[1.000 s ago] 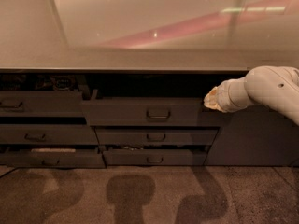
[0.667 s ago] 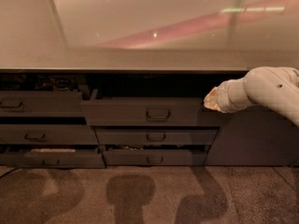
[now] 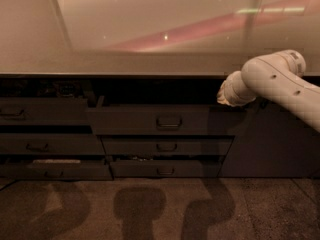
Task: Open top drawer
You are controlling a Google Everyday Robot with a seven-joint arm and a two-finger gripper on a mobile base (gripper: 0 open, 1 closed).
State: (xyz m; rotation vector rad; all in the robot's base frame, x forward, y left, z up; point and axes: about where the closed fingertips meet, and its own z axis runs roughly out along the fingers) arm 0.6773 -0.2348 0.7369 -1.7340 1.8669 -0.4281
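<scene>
the top drawer (image 3: 130,120) is spread left of the pincer (image 3: 223,98), which is tucked at its upper right corner, likely for dragging it outward. whether the pincer is apart or together cannot be told.

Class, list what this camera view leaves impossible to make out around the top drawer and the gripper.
1. Inside of the top drawer: camera view, hidden by its own front and the shadow under the countertop.
2. The gripper, at that drawer's upper right corner: whether it touches the drawer is lost in darkness.
3. The arm: cut off by the right edge.
4. The left drawers: cut off by the left edge.
</scene>
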